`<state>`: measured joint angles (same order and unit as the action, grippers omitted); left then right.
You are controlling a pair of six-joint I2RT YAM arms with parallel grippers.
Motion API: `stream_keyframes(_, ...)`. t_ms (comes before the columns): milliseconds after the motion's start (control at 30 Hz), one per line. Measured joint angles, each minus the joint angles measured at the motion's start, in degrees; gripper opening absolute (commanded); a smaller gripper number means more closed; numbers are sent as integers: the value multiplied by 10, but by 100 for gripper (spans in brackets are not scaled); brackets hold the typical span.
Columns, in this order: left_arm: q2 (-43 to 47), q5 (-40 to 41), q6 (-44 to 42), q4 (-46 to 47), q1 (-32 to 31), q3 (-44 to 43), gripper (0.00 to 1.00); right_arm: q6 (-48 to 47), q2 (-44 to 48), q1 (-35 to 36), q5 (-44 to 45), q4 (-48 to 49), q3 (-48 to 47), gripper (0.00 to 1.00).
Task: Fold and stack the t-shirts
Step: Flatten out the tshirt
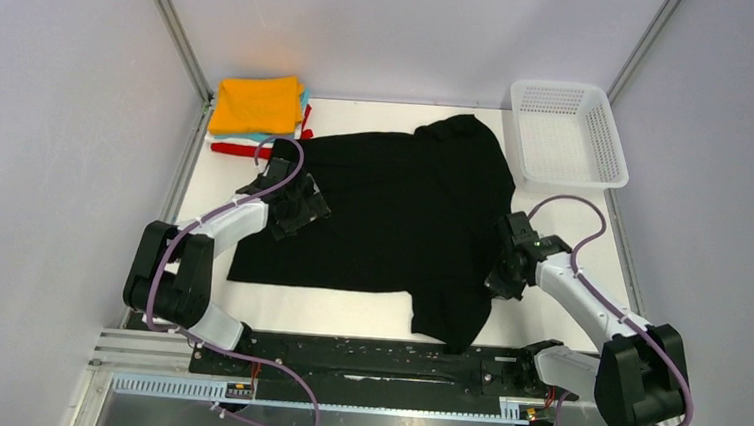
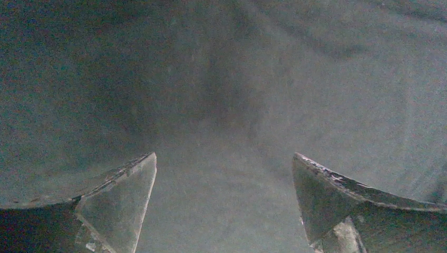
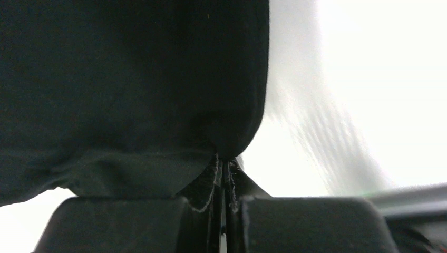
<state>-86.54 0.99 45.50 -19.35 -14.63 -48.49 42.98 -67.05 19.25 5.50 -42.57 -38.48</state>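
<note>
Shirts are sitting folded in a pile just past the far left corner of the black t-shirt (image 1: 403,215). I am seeing the orange t-shirt (image 1: 256,104) on top, the teal t-shirt (image 1: 304,98) showing as an edge under it, and the red t-shirt (image 1: 232,149) poking out on the near side. The black t-shirt is lying spread across the middle of the table (image 1: 346,311), with one sleeve reaching toward the near edge. The left gripper (image 1: 298,208) is sitting over the black t-shirt's left part with its jaws spread wide and only cloth below them. I cannot tell whether it is touching. The right gripper (image 1: 502,272) is pinching the black t-shirt's right edge, its jaws closed tight on a fold of cloth. The white mesh basket (image 1: 567,134) is standing just beyond the black t-shirt's far right corner.
</note>
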Motion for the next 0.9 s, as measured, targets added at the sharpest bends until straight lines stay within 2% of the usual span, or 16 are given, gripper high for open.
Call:
stream_keyframes(33,-3,3,0,-1,0,0,99,-4,3,3,15,-31,-25,2)
stream_keyframes(67,-7,5,0,-2,0,0,99,-8,6,7,32,-65,-54,10)
stream_keyframes(133,-12,11,0,-4,0,0,99,-13,12,14,66,-116,-101,34)
stream_keyframes(167,-13,12,0,-6,0,-1,99,-13,15,16,82,-135,-117,49)
stream_keyframes(233,-16,16,-1,-7,0,-4,99,-17,19,17,112,-165,-129,95)
stream_keyframes(267,-17,18,-1,-7,0,-6,99,-19,18,17,123,-179,-128,99)
stream_keyframes(433,-19,24,-4,-12,1,-11,99,-30,-18,17,164,-210,-123,99)
stream_keyframes(567,-16,30,-4,-20,3,-11,99,-48,-1,17,182,-191,-123,99)
stream_keyframes(633,-12,33,-4,-22,3,-11,99,-68,39,18,169,-130,-108,99)
stream_keyframes(767,-6,31,-4,-21,3,-11,99,-82,114,17,82,63,-9,100)
stream_keyframes(900,-2,25,-1,-19,3,-5,99,-82,72,17,-3,214,43,99)
